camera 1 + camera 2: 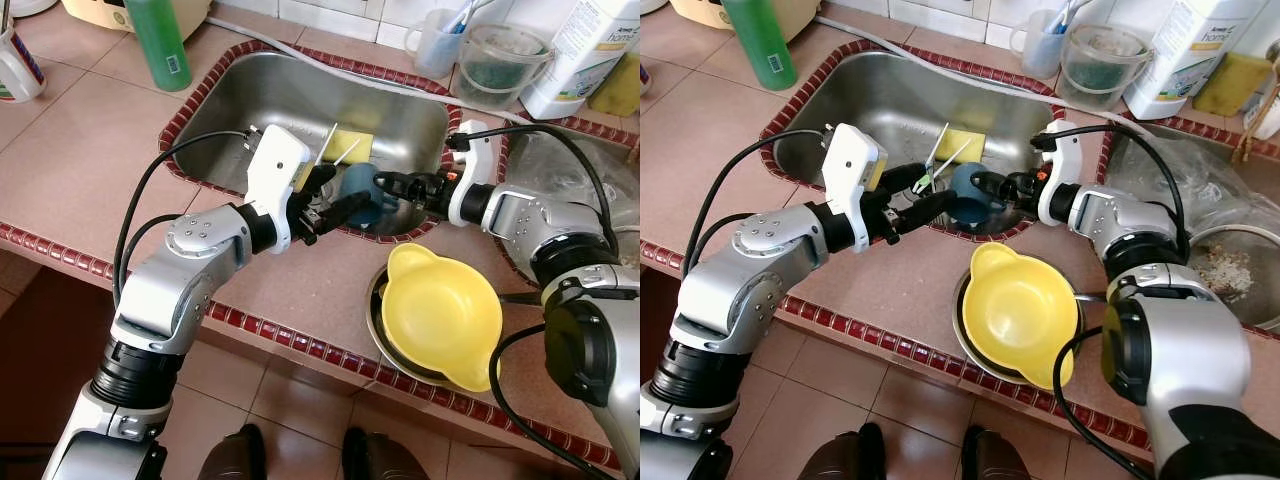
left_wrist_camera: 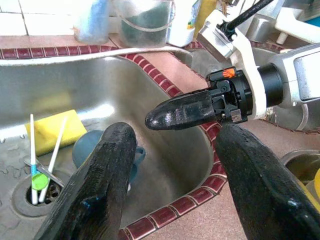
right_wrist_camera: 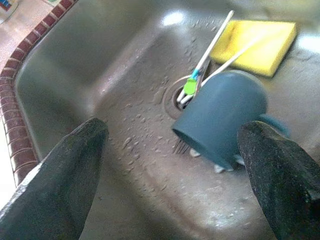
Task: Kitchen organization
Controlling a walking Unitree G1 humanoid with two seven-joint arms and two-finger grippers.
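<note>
While both arms converge over the sink, nearest the robot at 5 o'clock a yellow bowl (image 1: 441,313) nests in a metal pot (image 1: 378,318) on the tiled counter (image 1: 90,150), judged parked there to keep the basin free. Beyond it, the left gripper (image 1: 333,195) reaches from 9 o'clock and the right gripper (image 1: 392,185) from 3 o'clock; both have their fingers spread and hold nothing, poised either side of the blue mug (image 3: 220,119). That mug lies tipped on the basin floor of the sink (image 1: 250,90) beside the drain, its mouth toward the sink's near edge, so a grasp probably needs a finger across the wall or rim. Past it, toward 12 o'clock, white-handled utensils (image 3: 205,57) lean over the drain and a yellow sponge (image 3: 259,38) lies flat. Farthest, a green bottle (image 1: 158,40) and clear containers (image 1: 497,62) line the back wall.
</note>
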